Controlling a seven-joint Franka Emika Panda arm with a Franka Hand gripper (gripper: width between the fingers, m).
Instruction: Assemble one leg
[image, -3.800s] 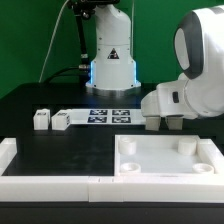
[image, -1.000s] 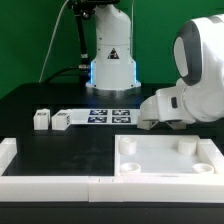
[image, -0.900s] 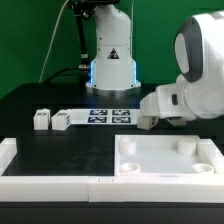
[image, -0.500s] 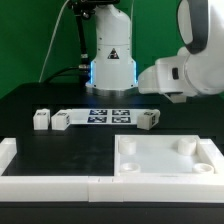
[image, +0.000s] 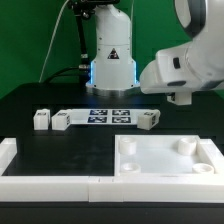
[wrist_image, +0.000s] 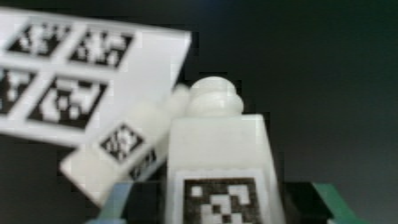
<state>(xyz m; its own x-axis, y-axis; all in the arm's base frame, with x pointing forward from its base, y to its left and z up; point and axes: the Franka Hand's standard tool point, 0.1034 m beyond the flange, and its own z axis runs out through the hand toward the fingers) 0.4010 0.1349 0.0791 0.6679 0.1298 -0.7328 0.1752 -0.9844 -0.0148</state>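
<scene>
My gripper (image: 182, 98) is raised above the table at the exterior view's right. In the wrist view my gripper (wrist_image: 228, 202) is shut on a white leg (wrist_image: 217, 140); its marker tag sits between the fingers and its round peg points away. A second leg (image: 148, 120) lies on the table by the end of the marker board (image: 108, 115); it also shows in the wrist view (wrist_image: 128, 148). Two more legs (image: 41, 120) (image: 61, 121) lie at the exterior view's left. The held leg is mostly hidden under the hand in the exterior view.
The large white square panel (image: 165, 165) with corner sockets lies at the front right. A white L-shaped fence (image: 12, 150) runs along the front left. The arm's base (image: 112, 60) stands behind the marker board (wrist_image: 71, 65).
The gripper was low at the table by the marker board's end. It has risen with a leg in it, uncovering the second leg lying there.
</scene>
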